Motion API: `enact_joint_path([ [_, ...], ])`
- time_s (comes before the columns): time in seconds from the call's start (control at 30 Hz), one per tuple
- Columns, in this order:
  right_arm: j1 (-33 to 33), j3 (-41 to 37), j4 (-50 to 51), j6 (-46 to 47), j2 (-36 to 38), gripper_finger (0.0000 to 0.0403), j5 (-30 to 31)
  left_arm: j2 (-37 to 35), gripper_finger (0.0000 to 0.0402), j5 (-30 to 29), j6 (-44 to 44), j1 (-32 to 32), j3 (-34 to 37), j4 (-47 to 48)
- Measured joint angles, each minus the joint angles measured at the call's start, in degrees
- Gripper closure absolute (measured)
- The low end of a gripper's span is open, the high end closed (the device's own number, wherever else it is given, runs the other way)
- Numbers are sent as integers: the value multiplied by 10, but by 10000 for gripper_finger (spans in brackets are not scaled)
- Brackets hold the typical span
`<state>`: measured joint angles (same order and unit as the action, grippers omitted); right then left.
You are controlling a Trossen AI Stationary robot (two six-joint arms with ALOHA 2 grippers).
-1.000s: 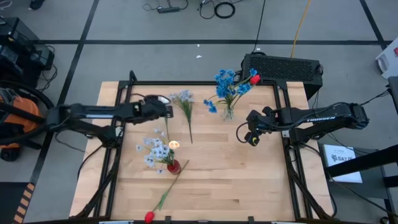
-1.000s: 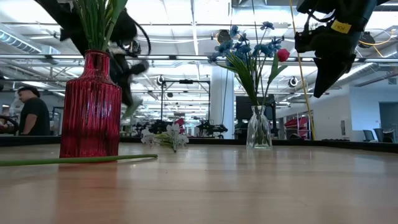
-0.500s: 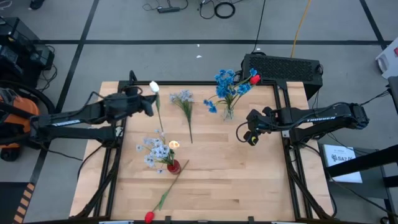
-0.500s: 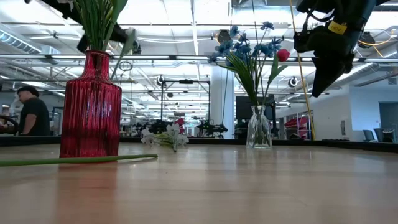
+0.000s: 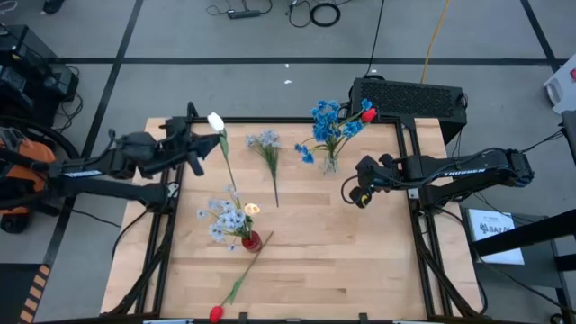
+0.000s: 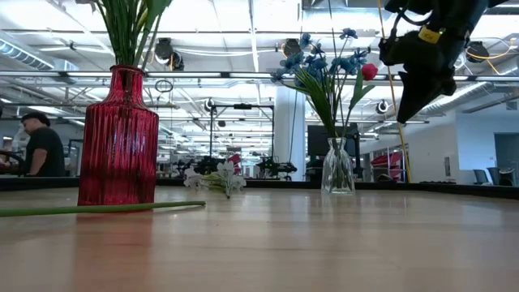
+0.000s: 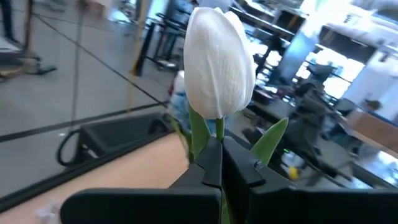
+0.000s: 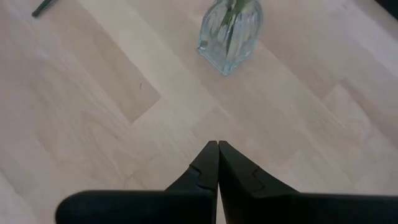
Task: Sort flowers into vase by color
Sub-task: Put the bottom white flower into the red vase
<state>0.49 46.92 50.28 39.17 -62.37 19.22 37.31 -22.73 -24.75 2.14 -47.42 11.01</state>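
The left gripper (image 5: pixel 200 149) has lifted a white tulip (image 5: pixel 216 121) off the bench (image 5: pixel 360 270) and swung it back, away from the red vase (image 5: pixel 251 241). It stays clamped on the stem. The right gripper (image 5: pixel 358 193), closed and empty, hovers beside the clear vase (image 5: pixel 330 164).

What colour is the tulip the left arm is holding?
White tulip, on a green stem; the left wrist view shows it best.

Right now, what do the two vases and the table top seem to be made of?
The red vase looks like ribbed glass or glossy plastic: fine upright ridges with bright highlights. Which of the two, I cannot tell. The clear vase looks like transparent glass: green stems show through it. The table top looks like pale wood with a smooth finish: plank seams and grain are visible.
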Motion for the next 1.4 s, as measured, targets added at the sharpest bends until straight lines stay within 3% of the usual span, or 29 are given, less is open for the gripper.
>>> enact_joint_path([
  [0.17,0,0,0,7,0,403,2,16,402,-11,-2,-50,17,-25],
  [0.43,0,0,1,6,0,403,2,60,402,-12,1,-72,27,-119],
  [1.0,0,0,1,6,0,403,2,82,401,0,-32,-127,27,-128],
  [1.4,0,0,-5,7,0,403,2,96,401,-12,55,-159,27,-158],
])
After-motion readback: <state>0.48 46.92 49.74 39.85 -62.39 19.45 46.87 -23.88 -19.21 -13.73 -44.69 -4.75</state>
